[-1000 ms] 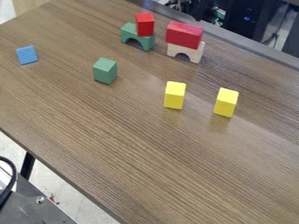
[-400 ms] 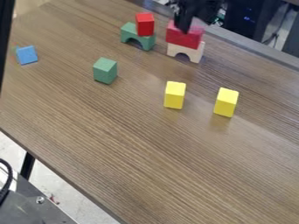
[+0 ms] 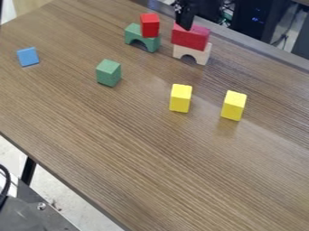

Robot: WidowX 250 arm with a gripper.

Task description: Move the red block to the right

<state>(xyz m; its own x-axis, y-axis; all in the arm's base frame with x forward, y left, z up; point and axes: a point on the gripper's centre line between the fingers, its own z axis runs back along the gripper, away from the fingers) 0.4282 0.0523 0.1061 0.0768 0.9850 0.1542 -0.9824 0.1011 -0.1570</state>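
So the surface (image 3: 151,158) is brown with wood grain running across it, and it's got a green arch (image 3: 133,36) and a white arch (image 3: 203,54) standing near its far edge, a bit apart. Closer in there's a green block (image 3: 109,73), with a flat-looking blue block (image 3: 28,57) well off to the left in the view. Then two upright yellow ones, the left yellow block (image 3: 180,98) and the right yellow block (image 3: 233,105), sitting apart.
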